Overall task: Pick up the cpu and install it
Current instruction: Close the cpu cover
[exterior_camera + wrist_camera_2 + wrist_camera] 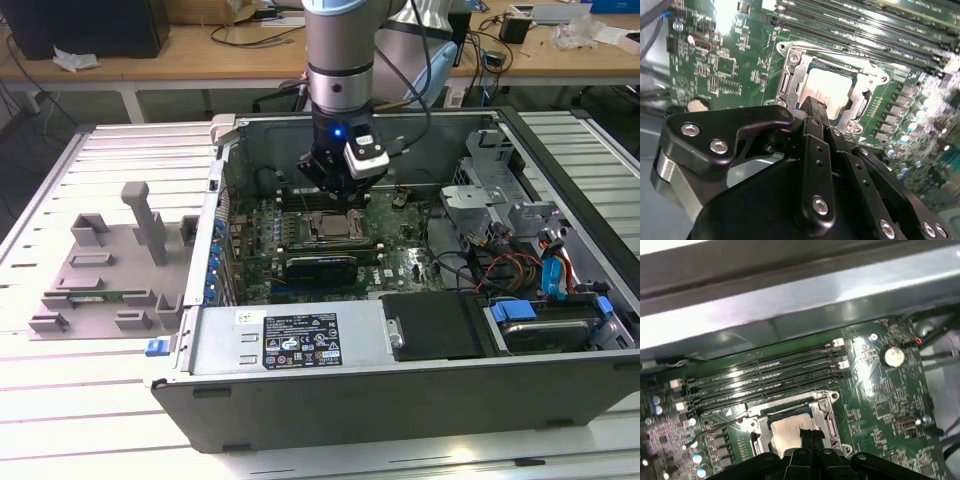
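Note:
The cpu [328, 226] lies flat in the motherboard socket inside the open computer case, its silver top showing in both wrist views [832, 90] [786, 431]. The metal socket frame [790, 75] [829, 412] surrounds it. My gripper [335, 205] hangs straight above the socket. Its black fingers are pressed together, with their tips [812, 106] [809, 432] at the edge of the chip's top. Nothing is held between them. I cannot tell whether the tips touch the chip.
The green motherboard [400, 255] carries memory slots [765, 375] beside the socket and a coin battery [893, 356]. Case walls [300, 345] ring the board, with cables and drive bays [520, 250] at the exterior view's right. A grey fixture [110, 270] stands on the table at the left.

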Motion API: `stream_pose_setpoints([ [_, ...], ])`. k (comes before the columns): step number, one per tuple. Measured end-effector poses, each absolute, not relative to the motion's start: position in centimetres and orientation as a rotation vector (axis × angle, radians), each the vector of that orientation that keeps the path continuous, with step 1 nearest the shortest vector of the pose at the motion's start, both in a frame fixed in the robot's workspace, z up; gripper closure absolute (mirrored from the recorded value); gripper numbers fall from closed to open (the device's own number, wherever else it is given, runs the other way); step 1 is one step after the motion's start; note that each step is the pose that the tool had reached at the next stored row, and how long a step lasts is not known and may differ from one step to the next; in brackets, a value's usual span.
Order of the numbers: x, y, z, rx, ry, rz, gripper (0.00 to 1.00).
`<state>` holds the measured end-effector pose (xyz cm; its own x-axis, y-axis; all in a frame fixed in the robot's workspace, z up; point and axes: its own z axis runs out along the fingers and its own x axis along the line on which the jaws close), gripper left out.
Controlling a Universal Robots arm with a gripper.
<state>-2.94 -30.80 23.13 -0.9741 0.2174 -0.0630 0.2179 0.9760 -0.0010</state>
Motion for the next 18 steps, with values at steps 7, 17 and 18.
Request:
stream_pose_setpoints([
  [7,-4.5,-31.2,22.2,0.165,3.074,-0.007,0.89],
  [17,-6.2,-31.3,21.1,0.162,3.075,-0.005,0.89],
  [18,-6.4,-31.4,21.0,0.162,3.075,-0.005,0.89],
])
